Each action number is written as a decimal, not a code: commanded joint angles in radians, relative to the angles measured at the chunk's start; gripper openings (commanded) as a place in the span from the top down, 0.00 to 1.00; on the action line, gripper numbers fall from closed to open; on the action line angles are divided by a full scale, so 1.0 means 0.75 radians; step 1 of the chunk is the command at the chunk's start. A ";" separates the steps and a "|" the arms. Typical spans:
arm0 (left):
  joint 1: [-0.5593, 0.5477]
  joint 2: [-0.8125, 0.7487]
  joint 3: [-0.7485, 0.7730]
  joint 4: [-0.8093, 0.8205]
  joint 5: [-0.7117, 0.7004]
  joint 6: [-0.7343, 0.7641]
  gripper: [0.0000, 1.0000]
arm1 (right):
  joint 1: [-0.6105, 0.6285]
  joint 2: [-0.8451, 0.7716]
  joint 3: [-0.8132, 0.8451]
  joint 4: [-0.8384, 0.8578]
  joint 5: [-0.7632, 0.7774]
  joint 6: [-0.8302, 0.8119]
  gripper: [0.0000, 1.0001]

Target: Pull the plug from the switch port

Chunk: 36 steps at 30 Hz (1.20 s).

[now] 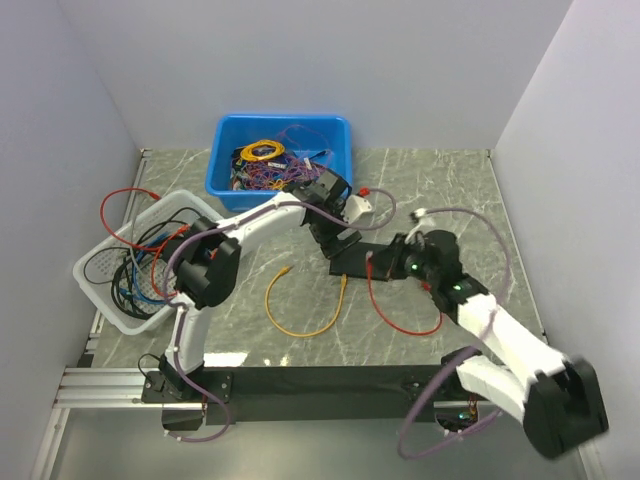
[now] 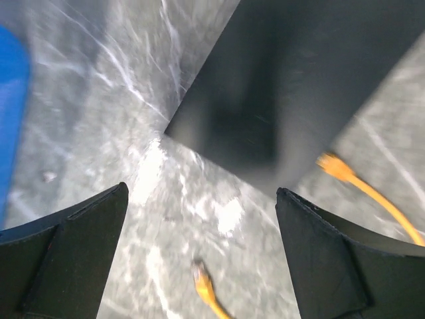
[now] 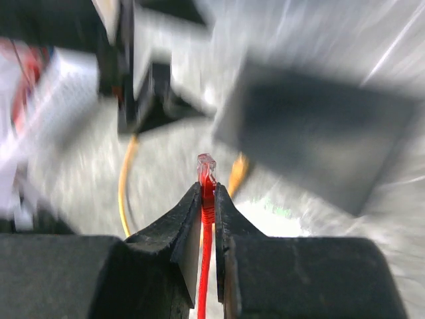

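The switch (image 1: 352,262) is a flat black box on the marble table; it shows blurred in the left wrist view (image 2: 285,80) and the right wrist view (image 3: 312,136). My right gripper (image 3: 207,189) is shut on the red cable just behind its clear plug (image 3: 206,166). The plug is in the air, apart from the switch. In the top view the right gripper (image 1: 388,262) is at the switch's right end, and the red cable (image 1: 400,322) loops toward the front. My left gripper (image 2: 199,193) is open and empty, above the switch's left corner (image 1: 335,236).
A yellow cable (image 1: 300,318) lies with one end plugged into the front of the switch, its ends showing in the left wrist view (image 2: 335,166). A blue bin (image 1: 280,155) of cables stands at the back. A white basket (image 1: 130,265) of cables sits at the left.
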 commanded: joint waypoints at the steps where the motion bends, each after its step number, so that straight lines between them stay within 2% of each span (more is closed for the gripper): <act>1: 0.003 -0.247 0.124 -0.059 0.096 -0.006 0.01 | -0.003 -0.324 0.164 -0.102 0.411 0.053 1.00; 4: 0.003 -0.374 0.157 -0.078 0.180 -0.037 0.01 | 0.001 -0.492 0.282 -0.141 0.638 0.045 1.00; 7: 0.003 -0.488 0.190 -0.098 0.327 -0.084 0.01 | 0.007 -0.558 0.395 -0.114 0.788 0.035 1.00; 9: 0.003 -0.526 0.237 -0.123 0.425 -0.123 0.01 | 0.021 -0.558 0.450 -0.049 0.843 0.037 1.00; 10: 0.003 -0.544 0.257 -0.155 0.545 -0.133 0.01 | 0.023 -0.552 0.463 -0.016 0.874 0.049 1.00; 13: 0.001 -0.559 0.319 -0.170 0.744 -0.211 0.01 | 0.040 -0.503 0.504 0.133 0.919 0.078 1.00; 17: -0.021 -0.557 0.351 -0.133 0.869 -0.311 0.01 | 0.078 -0.405 0.598 0.246 0.936 0.088 1.00; 22: -0.085 -0.524 0.362 -0.084 0.866 -0.397 0.01 | 0.168 -0.302 0.694 0.332 0.927 0.066 1.00; 29: -0.091 -0.436 0.423 -0.039 0.765 -0.436 0.02 | 0.236 -0.296 0.702 0.385 0.936 0.057 1.00; 32: -0.091 -0.415 0.446 -0.031 0.735 -0.432 0.29 | 0.236 -0.308 0.680 0.397 0.925 0.072 1.00; 33: -0.091 -0.409 0.448 -0.027 0.708 -0.436 0.47 | 0.236 -0.312 0.665 0.403 0.921 0.082 1.00; 34: -0.091 -0.409 0.452 -0.021 0.704 -0.436 0.55 | 0.236 -0.312 0.661 0.403 0.915 0.088 1.00; 35: -0.091 -0.401 0.458 -0.023 0.696 -0.438 0.78 | 0.236 -0.317 0.649 0.403 0.911 0.098 1.00; 36: -0.091 -0.397 0.462 -0.025 0.690 -0.440 0.91 | 0.236 -0.317 0.645 0.405 0.911 0.098 1.00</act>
